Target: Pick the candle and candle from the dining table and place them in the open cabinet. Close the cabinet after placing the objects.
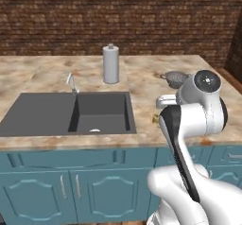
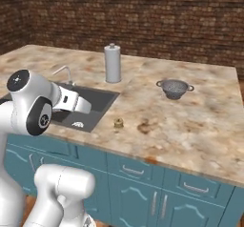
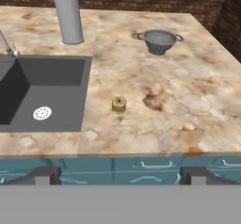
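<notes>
- The dark grey sink basin [image 3: 42, 91] sits at nine o'clock in the hand view; it is sunk into the dining table [image 3: 188, 100] and holds nothing but its round white drain [image 3: 42, 113], with a thin silver tap [image 3: 5, 44] rising at its far rim.
- A tall grey canister [image 3: 68, 13] with a small knob on top stands upright at eleven o'clock, just beyond the basin's far right corner.
- The squat yellowish-gold candle [image 3: 119, 104] stands alone near the centre of the view, on the marbled stone just right of the sink and close to the front edge, apart from everything else. In the right base view it shows at [image 2: 117, 123].
- By its look it is light, stiff and short, with a waxy side that may slip. A hold across its round flanks from above, low on the body, seems the safest, since a hard squeeze could mark the wax.
- A brown stain [image 3: 153, 100] in the stone lies just right of the candle, at three o'clock from it.
- A small grey colander [image 3: 159, 40] with two side handles rests at one o'clock, well apart from the candle, and appears empty.
- The gripper [image 3: 120, 176] hangs in front of the counter edge with its dark finger tips [image 3: 44, 175] spread wide and nothing between them. It sits over the teal drawer fronts [image 3: 155, 164] at six o'clock.
</notes>
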